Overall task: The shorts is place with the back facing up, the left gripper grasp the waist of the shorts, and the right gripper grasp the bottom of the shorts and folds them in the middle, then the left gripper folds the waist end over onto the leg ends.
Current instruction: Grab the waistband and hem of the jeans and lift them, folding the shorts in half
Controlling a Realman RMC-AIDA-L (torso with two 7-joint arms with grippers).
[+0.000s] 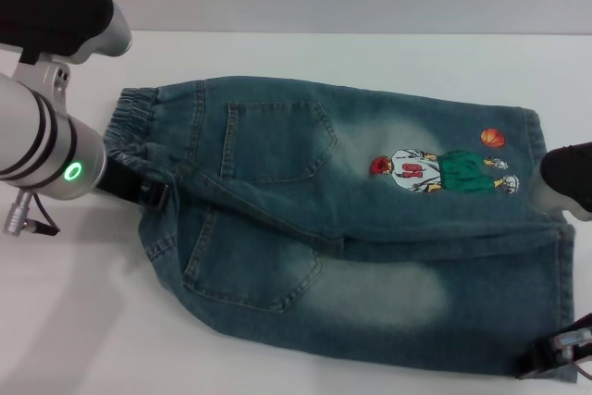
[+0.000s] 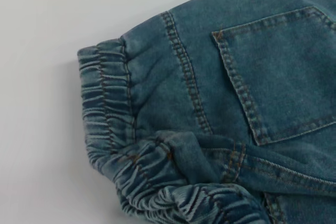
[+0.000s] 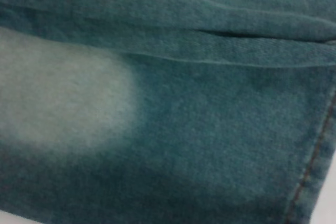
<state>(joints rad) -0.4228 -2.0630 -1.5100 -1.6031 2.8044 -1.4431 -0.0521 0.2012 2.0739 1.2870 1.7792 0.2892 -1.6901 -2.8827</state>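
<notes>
Garment: the shorts (image 1: 342, 228), long blue washed-denim with pale faded patches, lie on a white table (image 1: 277, 53) with the waist bunched and lifted at the left gripper, back side up, two patch pockets showing.
Orientation: the waist of the shorts (image 1: 134, 122), a darker ruffled elastic band, points to the robot's left; the bottom of the shorts (image 1: 555, 256), the flat stitched hems, points to its right.
Left gripper: the left gripper (image 1: 129, 187), a black claw on a silver arm with a green ring light, sits at the waistband's near corner; whether it is pinching cloth, I cannot tell.
Right gripper: the right gripper (image 1: 560, 353), a black claw, sits at the near hem corner, mostly cut off; grip state, cannot tell.
Handling, as a judgement: denim looks soft yet fairly heavy and limp; it should drape and sag, not slip.
Where to hold: likely the thick gathered waistband and the doubled hem edge (image 3: 310, 166), which give firm bulk.
Print: a cartoon basketball player (image 1: 444, 173) with an orange ball (image 1: 493, 137) near the hems.
Writing: a red number on the jersey, too small to read; no brand label seen.
</notes>
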